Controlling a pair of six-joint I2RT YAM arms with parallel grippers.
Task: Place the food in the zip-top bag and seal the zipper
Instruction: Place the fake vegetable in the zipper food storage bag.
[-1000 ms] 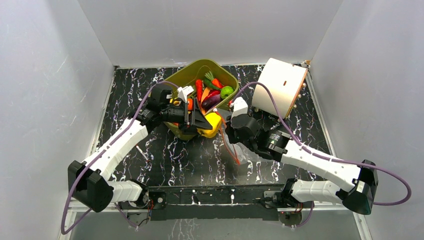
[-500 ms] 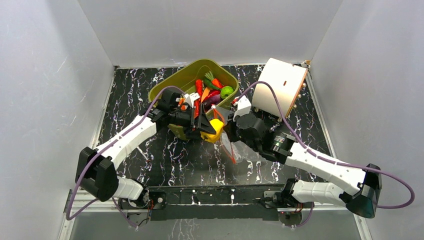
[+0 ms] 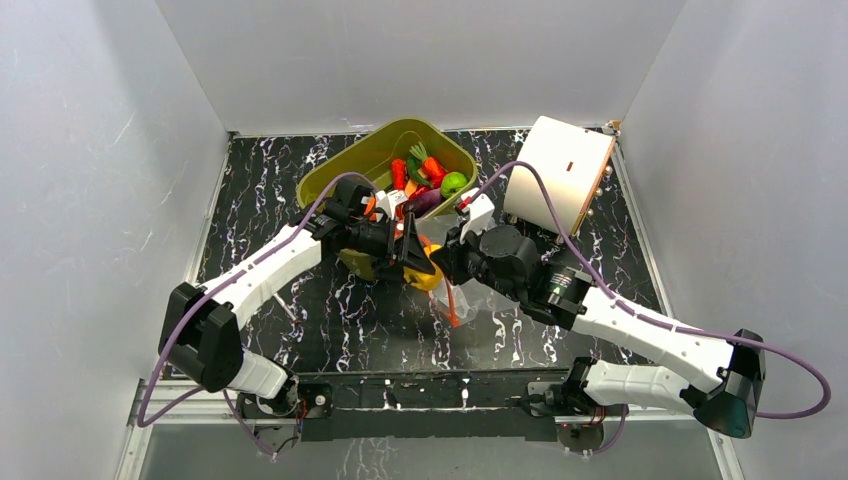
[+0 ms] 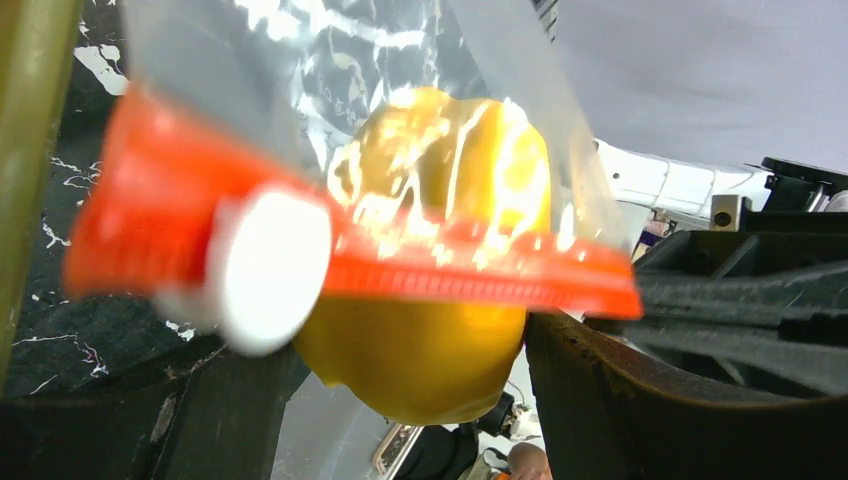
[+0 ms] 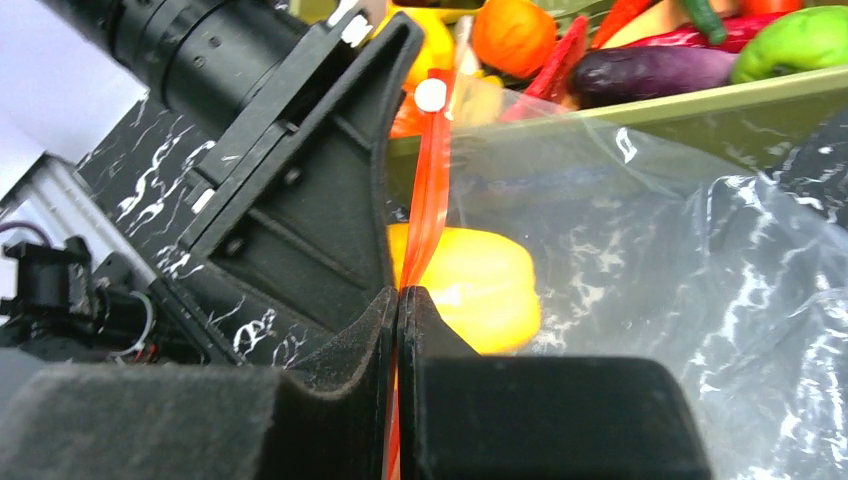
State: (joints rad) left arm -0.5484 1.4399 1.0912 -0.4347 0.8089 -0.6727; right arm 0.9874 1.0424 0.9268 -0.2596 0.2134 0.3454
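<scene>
a: both arms are close to each other. left arm [image 3: 270,268] has lowered the yellow pepper [image 3: 428,273] by the near wall of the olive tub [image 3: 345,170], and right arm [image 3: 620,322] has brought the zip-top bag [image 3: 472,303] leftward to meet it.

b: who holds what?

a: left jaws stand wide, one on each side of the pepper, gripping it. right jaws are pressed fully together on the zipper [image 3: 452,306], so the bag hangs from that red-orange strip just beside the tub.

b: is the pepper inside yet?

a: partly, i think. from the left wrist the strip crosses the pepper's middle, clear film covers its upper half, and the lower half is bare. from the right wrist it shows through the film. i cannot tell whether it sits between the two lips or behind one of them.

b: and the rest of the food [image 3: 425,180]?

a: in the tub: chillies, carrot, green and purple pieces. i see none in the bag.

b: meaning?

a: first piece is at the mouth, so it's early. my judgement: it needs pushing deeper before release. the mouth is pinched at one spot only, so the pepper could slip past and drop onto the table [image 3: 300,312]. sealing is a long way off.
</scene>
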